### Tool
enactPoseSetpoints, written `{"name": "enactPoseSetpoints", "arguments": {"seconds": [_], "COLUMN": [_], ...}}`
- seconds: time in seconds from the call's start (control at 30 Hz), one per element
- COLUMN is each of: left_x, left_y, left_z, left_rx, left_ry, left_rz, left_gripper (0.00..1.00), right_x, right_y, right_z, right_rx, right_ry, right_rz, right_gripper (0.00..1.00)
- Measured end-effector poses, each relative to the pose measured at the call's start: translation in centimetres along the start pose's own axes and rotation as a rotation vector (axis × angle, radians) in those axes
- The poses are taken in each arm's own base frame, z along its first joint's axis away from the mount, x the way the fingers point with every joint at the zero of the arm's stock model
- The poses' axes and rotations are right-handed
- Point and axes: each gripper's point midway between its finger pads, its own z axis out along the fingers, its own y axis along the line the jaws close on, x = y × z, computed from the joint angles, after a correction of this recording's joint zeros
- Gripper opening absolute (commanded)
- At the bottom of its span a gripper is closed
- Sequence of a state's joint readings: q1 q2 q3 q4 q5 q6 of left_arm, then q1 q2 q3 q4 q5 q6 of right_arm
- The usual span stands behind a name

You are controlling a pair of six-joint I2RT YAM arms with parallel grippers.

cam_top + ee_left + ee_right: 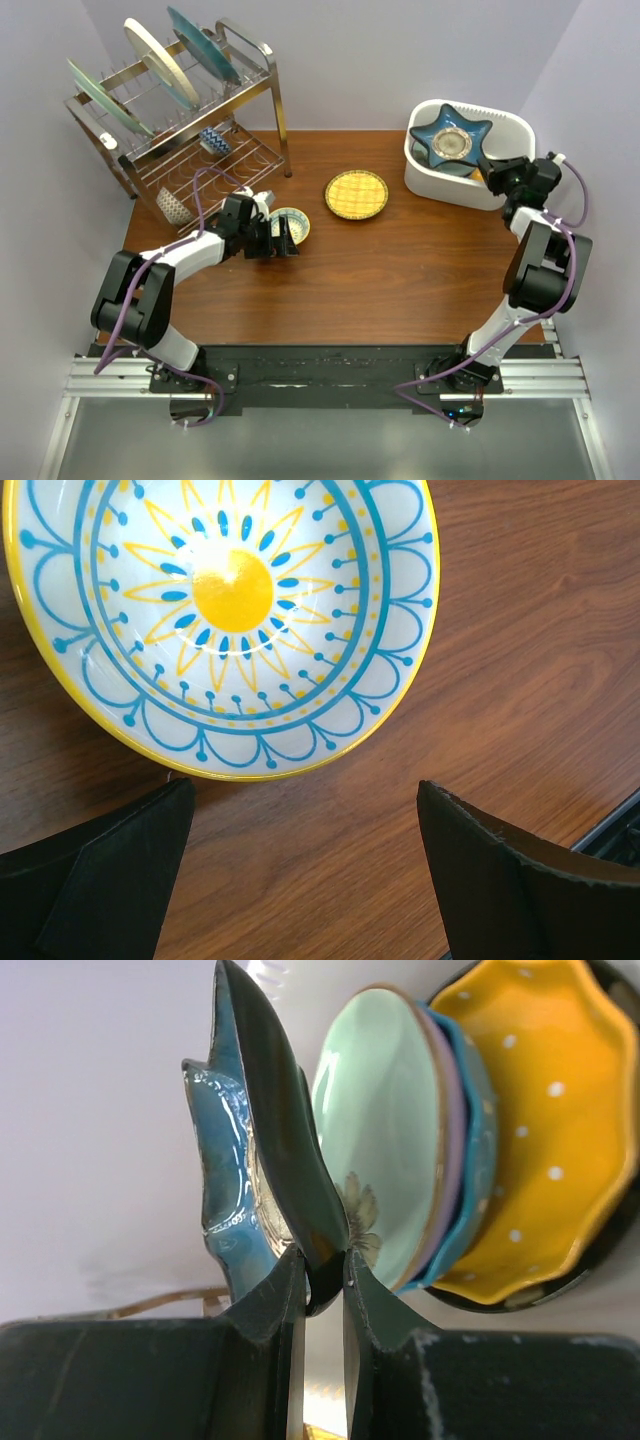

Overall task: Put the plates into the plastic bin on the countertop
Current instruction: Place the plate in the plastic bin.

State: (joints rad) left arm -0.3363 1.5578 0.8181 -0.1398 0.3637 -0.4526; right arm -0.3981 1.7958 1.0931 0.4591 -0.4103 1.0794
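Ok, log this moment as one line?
right gripper shut on star-shaped plate over plastic bin | left gripper open, near small bowl | yellow plate on countertop

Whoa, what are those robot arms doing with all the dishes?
They're packing plates into the white bin. The right gripper is pinching the rim of the dark-blue star-shaped plate at the bin, where a mint green plate and an orange dotted plate already lie. The left gripper is open, just beside a small sun-patterned bowl on the table. A yellow plate waits on the table, and three more plates stand in the wire rack.
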Motion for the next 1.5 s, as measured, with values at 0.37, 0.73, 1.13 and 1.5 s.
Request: {"name": "enactPoseSetpoints", "arguments": {"seconds": [0.37,0.73,1.13,1.5], "left_x": [0.0,0.1,0.0,0.0], "left_y": [-0.2,-0.4,-0.5,-0.5], "left_z": [0.0,0.1,0.1,0.1], "left_rx": [0.010,0.023,0.028,0.028], "left_ry": [0.000,0.007,0.004,0.004], "left_rz": [0.001,0.001,0.003,0.003], "left_gripper": [0.98,0.97,0.98,0.98], "right_x": [-2.1,-2.3,-2.4,-3.0], "right_y": [-1.4,-1.7,-1.7,-0.7], "right_z": [-0.5,-0.4,-0.3,-0.2], "right_rx": [0.047,0.083,0.083,0.054], "right_ry": [-0.053,-0.037,-0.035,-0.047], "right_rz": [-0.009,-0.047,-0.060,-0.070], "right_gripper": [0.00,0.04,0.27,0.48]}}
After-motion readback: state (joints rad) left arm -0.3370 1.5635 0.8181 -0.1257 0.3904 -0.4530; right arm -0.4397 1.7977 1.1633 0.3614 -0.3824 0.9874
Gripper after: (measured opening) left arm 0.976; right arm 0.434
